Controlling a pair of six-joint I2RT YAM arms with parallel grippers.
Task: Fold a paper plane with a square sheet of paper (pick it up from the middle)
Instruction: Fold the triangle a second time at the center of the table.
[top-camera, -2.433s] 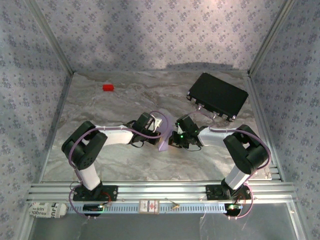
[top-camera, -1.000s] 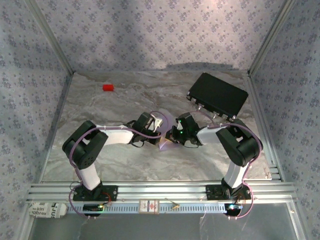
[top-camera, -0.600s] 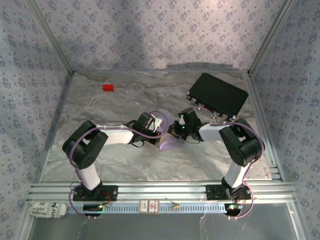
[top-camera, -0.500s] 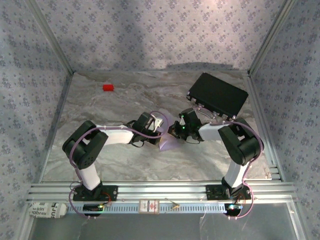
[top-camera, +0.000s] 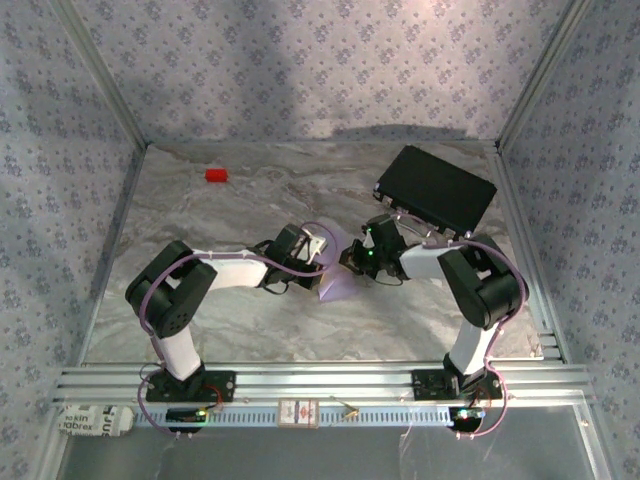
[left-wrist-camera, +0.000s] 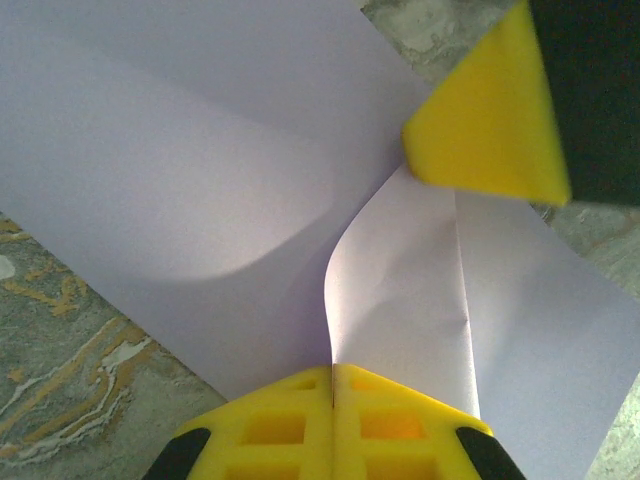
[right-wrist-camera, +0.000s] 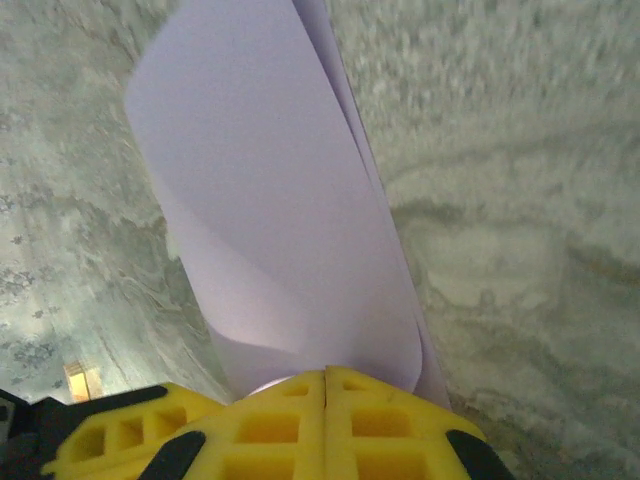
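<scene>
**Top view.** Locates the square sheet of paper (top-camera: 338, 285) near the black rectangular case (top-camera: 435, 190), to its left and toward the arm bases, partly raised off the table (top-camera: 200, 220). Notes the left gripper (top-camera: 322, 255) and right gripper (top-camera: 350, 262) meeting close together at the sheet. Records a small red block (top-camera: 215, 175) well apart, far left of the case.

**Left wrist view.** Shows the left gripper (left-wrist-camera: 332, 372) pressed fully together on an edge of the sheet (left-wrist-camera: 200, 180) — a pinch, no gap. Shows the paper bowed in a soft curve, with one yellow fingertip (left-wrist-camera: 490, 110) of the other arm touching it further along.

**Right wrist view.** Shows the right gripper (right-wrist-camera: 326, 378) likewise closed tight on the sheet (right-wrist-camera: 270, 200), which rolls over in a loose loop above the table.

**Assessment.** Judges the pick-up done and a first fold begun — bent over, not pressed flat. Finds no pointed dart but a sharp centre crease. Leaves nearly all the folding outstanding.
</scene>
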